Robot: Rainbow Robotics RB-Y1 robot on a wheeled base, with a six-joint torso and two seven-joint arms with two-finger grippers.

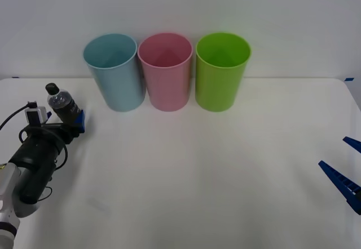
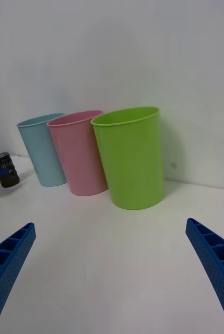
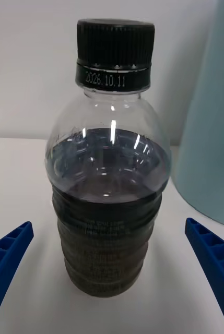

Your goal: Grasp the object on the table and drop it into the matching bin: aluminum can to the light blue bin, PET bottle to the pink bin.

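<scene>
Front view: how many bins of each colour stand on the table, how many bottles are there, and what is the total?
Light blue bin: 1
Pink bin: 1
Green bin: 1
PET bottle, upright between the open fingers of the left gripper: 1
Total: 4 things on the table.

The left arm reaches forward to the PET bottle [image 1: 61, 105], its black wrist angled up toward it. The left gripper [image 1: 72, 119] has its blue ribbed fingers spread wide, one on each side of the bottle, not touching. The right gripper [image 1: 342, 173] waits well to the bottle's right, fingers also spread apart
</scene>
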